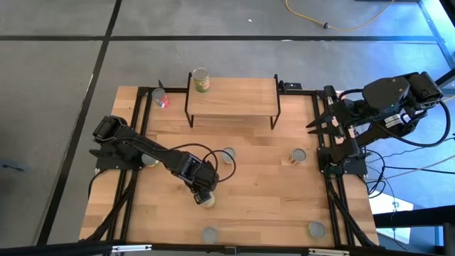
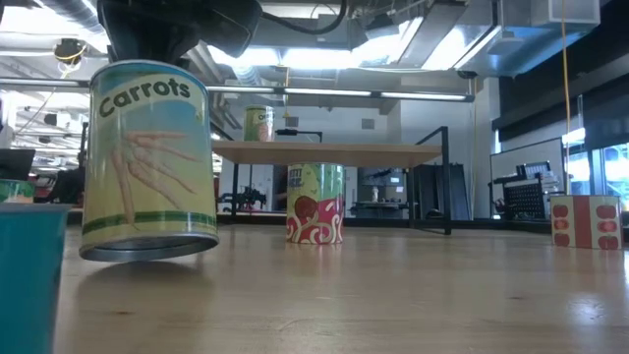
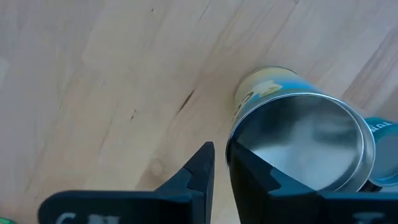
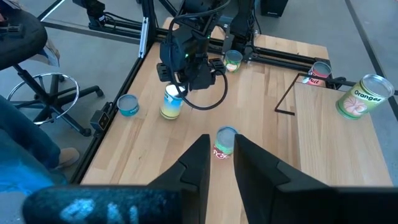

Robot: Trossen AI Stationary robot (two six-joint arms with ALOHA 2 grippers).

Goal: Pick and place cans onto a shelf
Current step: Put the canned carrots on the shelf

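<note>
Jaws of the left gripper (image 1: 204,196) hold the yellow-labelled carrots can (image 2: 149,162), a small tin with a silver metal top, clamped from above; in the low view its base hangs just clear of the bench (image 1: 256,199) and tips a little. The left wrist view shows one dark finger (image 3: 202,171) outside the can's rim. This can is toward the front of the bench, left of centre.

On the small shelf (image 1: 234,96) with a light wooden top board and thin black legs, at the back of the bench, one green-labelled can (image 1: 201,80) stands upright at the left rear corner. A red-and-silver can (image 1: 161,99) sits on the bench just left of the shelf. Another silver-topped can (image 1: 227,155) stands near the held one, between it and the shelf; a red-and-white can (image 1: 298,156) stands further right. Two more cans lie at the front edge, one at the middle (image 1: 209,234) and one toward the right (image 1: 316,229). A can (image 1: 150,161) is partly hidden under the left arm.

The right gripper (image 1: 316,122) waits at the bench's right edge, well apart from every can, its jaws narrowly apart and holding nothing.
</note>
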